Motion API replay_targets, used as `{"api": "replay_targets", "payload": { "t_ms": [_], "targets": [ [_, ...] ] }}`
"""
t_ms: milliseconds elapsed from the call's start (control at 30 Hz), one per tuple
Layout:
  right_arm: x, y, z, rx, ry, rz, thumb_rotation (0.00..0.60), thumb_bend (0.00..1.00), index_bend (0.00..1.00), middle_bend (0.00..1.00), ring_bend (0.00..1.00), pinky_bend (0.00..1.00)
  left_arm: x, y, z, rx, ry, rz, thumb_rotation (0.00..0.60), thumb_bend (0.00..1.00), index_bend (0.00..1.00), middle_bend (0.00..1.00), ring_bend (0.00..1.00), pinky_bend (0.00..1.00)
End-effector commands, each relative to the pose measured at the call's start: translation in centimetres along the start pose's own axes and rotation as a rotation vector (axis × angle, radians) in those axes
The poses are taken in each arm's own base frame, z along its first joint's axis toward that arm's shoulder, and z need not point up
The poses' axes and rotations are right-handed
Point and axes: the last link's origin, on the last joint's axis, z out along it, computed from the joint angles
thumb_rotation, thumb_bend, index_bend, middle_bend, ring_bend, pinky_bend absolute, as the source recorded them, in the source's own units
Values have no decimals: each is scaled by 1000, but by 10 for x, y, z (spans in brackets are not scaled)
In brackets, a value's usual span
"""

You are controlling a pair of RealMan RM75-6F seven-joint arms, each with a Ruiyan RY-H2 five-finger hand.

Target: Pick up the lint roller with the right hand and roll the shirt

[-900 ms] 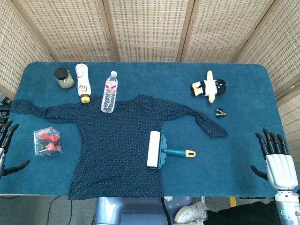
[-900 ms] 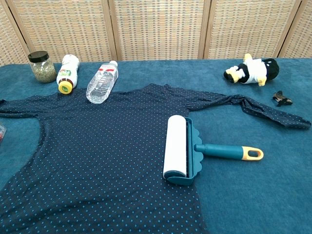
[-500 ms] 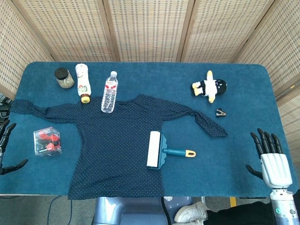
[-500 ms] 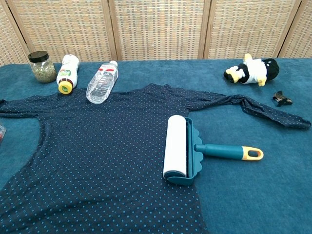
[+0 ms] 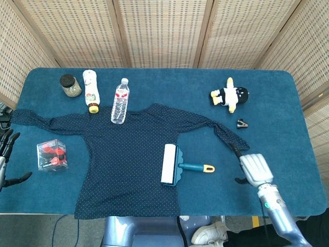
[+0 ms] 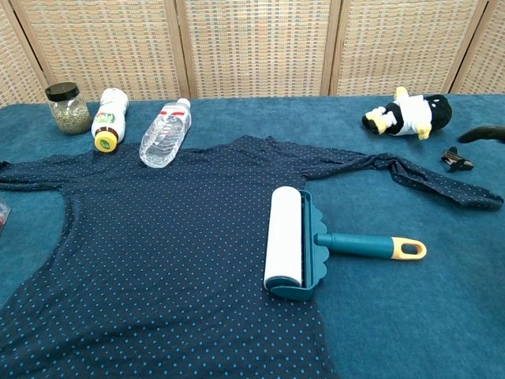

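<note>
Left hand [image 5: 6, 154] sits at the table's left edge, fingers spread, holding nothing; it takes no part in this step; the shirt [image 5: 128, 159] lies flat across the centre-left of the table; the lint roller [image 5: 177, 165] rests at the shirt's right hem, white roll on the fabric, teal handle with yellow tip pointing right onto bare table; right hand [image 5: 255, 168] hovers right of the handle, near but apart, empty, back of the hand up, index finger extended, the others curled under. Step in hand: reach for the handle. Approach from the right, low and level; close around the teal shaft, not the yellow loop; avoid snagging the sleeve just beyond the hand.
</note>
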Motion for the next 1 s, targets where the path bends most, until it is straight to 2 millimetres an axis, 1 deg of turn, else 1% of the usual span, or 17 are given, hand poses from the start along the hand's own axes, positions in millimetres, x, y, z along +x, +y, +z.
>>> {"api": "replay_targets", "payload": {
  "t_ms": [33, 100, 167, 233, 333, 433, 667, 1000],
  "targets": [
    [-1, -49, 31, 60, -49, -1, 600, 105, 114, 1000, 1000, 1000, 0, -1, 1, 2, 0, 2, 600, 0, 0, 0, 0, 0],
    [-3, -63, 39, 59, -63, -10, 600, 160, 165, 1000, 1000, 1000, 1, -1, 2, 2, 2, 2, 600, 0, 0, 0, 0, 0],
    [-5, -70, 43, 56, -74, -10, 600, 208, 225, 1000, 1000, 1000, 1, -1, 2, 2, 1, 2, 600, 0, 0, 0, 0, 0],
    [-9, -89, 49, 62, -109, -16, 600, 255, 298, 1000, 1000, 1000, 0, -2, 3, 4, -4, -2, 600, 0, 0, 0, 0, 0],
    [-15, -104, 53, 55, -130, -39, 600, 291, 358, 1000, 1000, 1000, 0, -3, 4, 5, -9, -3, 600, 0, 0, 0, 0, 0],
    [-22, -116, 57, 49, -140, -54, 600, 322, 363, 1000, 1000, 1000, 0, -3, 5, 5, -12, -3, 600, 0, 0, 0, 0, 0],
    [-33, -131, 69, 22, -135, -104, 600, 417, 361, 1000, 1000, 1000, 0, -3, 6, 2, -14, -3, 600, 0, 0, 0, 0, 0],
    [-44, -138, 69, 11, -150, -140, 600, 421, 360, 1000, 1000, 1000, 0, -4, 6, 3, -15, -8, 600, 0, 0, 0, 0, 0]
  ]
}}
